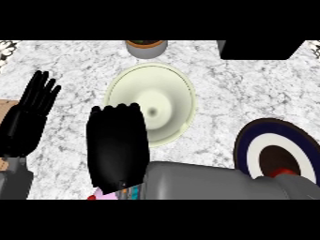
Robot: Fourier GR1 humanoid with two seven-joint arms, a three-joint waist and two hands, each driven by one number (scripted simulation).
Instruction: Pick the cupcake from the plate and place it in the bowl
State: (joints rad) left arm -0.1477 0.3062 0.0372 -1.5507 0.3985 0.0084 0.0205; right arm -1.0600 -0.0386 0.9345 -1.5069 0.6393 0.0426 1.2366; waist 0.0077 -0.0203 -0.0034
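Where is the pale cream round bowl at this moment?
In the head view, the pale cream round bowl sits on the marble counter at centre, left of the dark blue plate; the right hand overlaps its lower left rim.

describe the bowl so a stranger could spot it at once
On the marble counter, look to the middle, just beyond the right hand. The bowl is pale cream and plain, unlike the navy-and-white ringed plate to its right.
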